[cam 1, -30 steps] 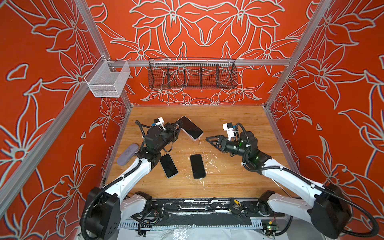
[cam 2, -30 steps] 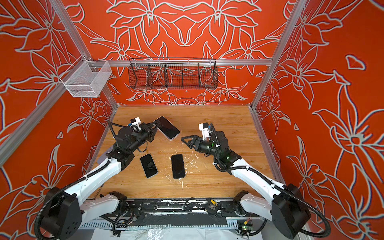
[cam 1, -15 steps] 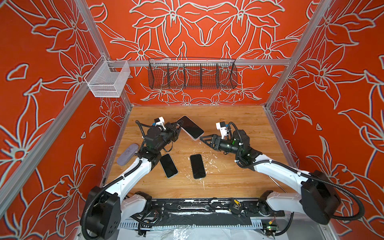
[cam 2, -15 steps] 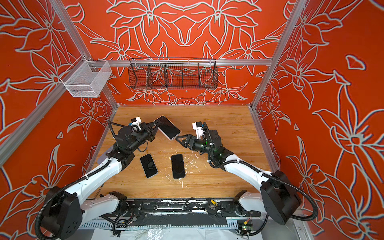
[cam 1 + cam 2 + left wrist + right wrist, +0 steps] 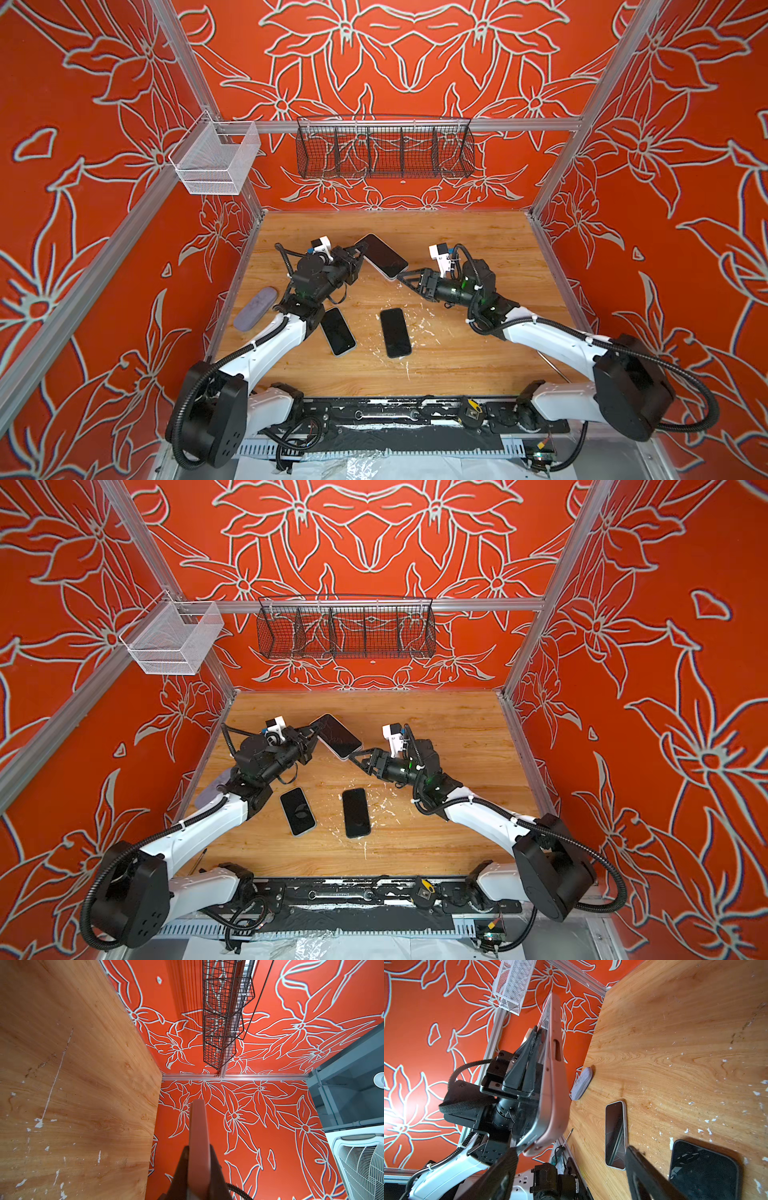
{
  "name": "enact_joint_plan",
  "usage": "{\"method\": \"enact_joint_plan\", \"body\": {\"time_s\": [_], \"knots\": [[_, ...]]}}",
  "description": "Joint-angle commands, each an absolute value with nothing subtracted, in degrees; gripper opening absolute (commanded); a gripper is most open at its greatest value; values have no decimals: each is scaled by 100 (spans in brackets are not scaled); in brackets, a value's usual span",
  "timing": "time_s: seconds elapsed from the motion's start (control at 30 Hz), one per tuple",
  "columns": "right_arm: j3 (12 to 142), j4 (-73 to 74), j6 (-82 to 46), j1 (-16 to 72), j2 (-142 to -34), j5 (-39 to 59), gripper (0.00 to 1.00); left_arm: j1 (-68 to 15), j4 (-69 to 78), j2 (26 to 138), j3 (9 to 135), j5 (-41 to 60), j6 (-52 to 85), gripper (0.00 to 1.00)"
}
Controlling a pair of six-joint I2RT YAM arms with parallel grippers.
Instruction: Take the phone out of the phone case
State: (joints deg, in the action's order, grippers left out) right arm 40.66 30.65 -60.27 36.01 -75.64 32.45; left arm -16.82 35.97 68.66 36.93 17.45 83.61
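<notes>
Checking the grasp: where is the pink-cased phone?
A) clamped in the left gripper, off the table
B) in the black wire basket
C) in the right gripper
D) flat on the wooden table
A: the left gripper is shut on the pink-cased phone above the wooden table; the right gripper is open.

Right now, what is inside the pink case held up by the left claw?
A dark-screened phone sits in the pink case, which the left claw pinches. The case's inner back is covered by the phone, so nothing behind it can be seen.
</notes>
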Motion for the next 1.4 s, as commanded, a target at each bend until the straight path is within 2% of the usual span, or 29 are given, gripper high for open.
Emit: {"method": "enact_joint_plan", "body": {"time_s": [0.0, 0.3, 1.03, 1.37], "knots": [[4223, 3315, -6185, 3639, -7709, 3160, 82, -1676, 4252, 6787, 3788, 1937, 8546, 0], [4044, 3888, -6407, 3639, -8133, 3094, 80, -1679, 4403, 6744, 3771, 2081, 8718, 0], [3685, 3853, -6185, 3587, -8015, 2756, 80, -1678, 4520, 6843, 4010, 2150, 8883, 0], [3773, 4044, -6100, 3376, -7972, 3073, 80, -1749, 4526, 6971, 3987, 2282, 8834, 0]]}}
